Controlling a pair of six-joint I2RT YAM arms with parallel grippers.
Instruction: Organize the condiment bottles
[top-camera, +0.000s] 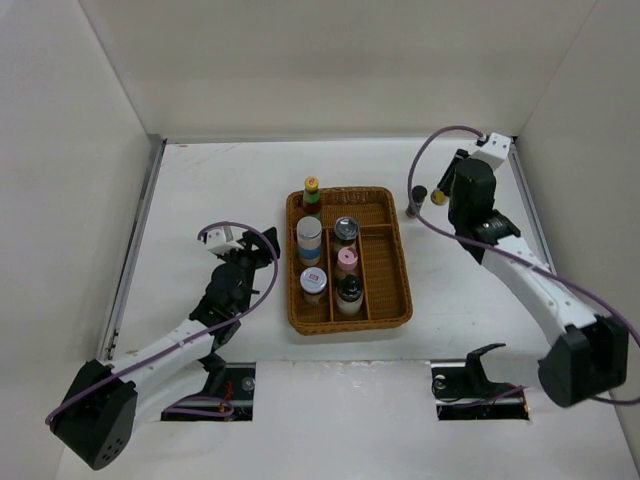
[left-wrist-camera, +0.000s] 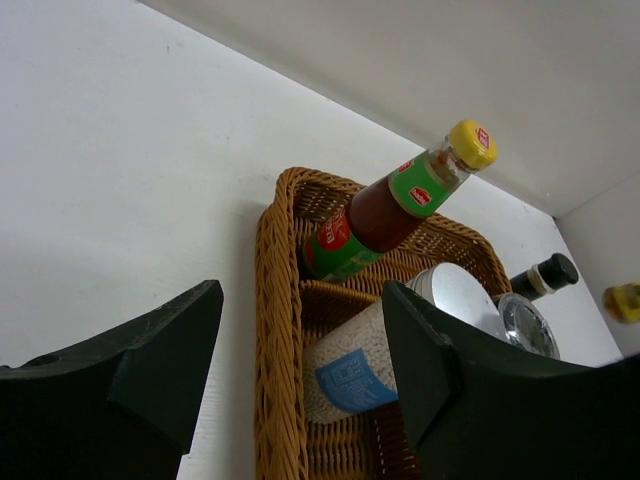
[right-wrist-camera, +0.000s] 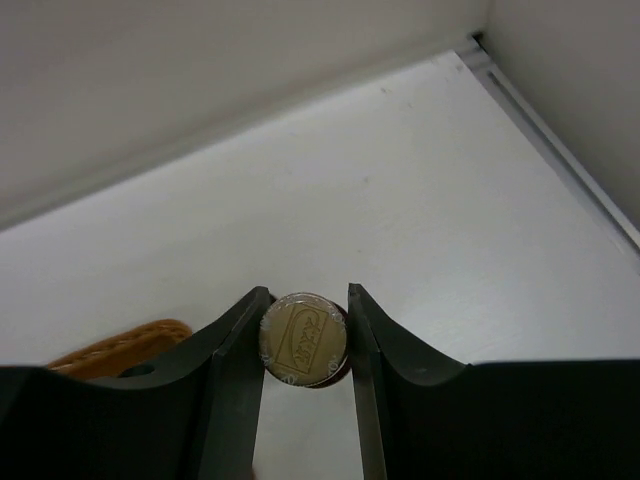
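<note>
Right wrist view has the right gripper (right-wrist-camera: 306, 296) clenched on the gold-capped bottle (right-wrist-camera: 303, 338) at its cap, toward the table's far right, well apart from the wicker basket (top-camera: 350, 324); so high a pinch could let the bottle swing or slip when carried, and the dark-capped bottle (top-camera: 417, 200) just beside it could get knocked over; the top external view shows that neighbour and the basket's bare right compartment; left wrist view shows the left gripper (left-wrist-camera: 302, 292) released, empty, facing the leaning hot sauce bottle (left-wrist-camera: 385, 215)
</note>
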